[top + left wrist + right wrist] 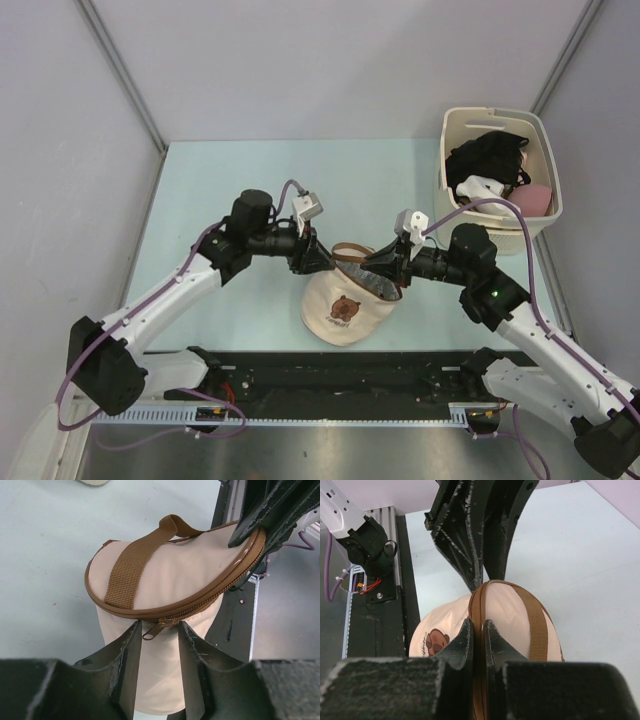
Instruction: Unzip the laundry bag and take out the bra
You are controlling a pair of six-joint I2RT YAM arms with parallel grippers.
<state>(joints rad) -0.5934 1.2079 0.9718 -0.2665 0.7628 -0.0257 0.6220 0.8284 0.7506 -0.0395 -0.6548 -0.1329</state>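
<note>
My left gripper (158,628) stands half open astride the zip pull (154,630), a finger on either side and neither visibly pinching it. My right gripper (479,626) is clamped tight on the brown rim (479,597) of the bag (345,305), opposite the pull. The bag is held up off the table (220,190) between my arms, near the front edge, and the zip I can see is partly open.

the right claw (478,626) pinches the brown zipper rim (478,602) of the laundry bag (504,611), the left claw (482,579) at its far edge
</note>
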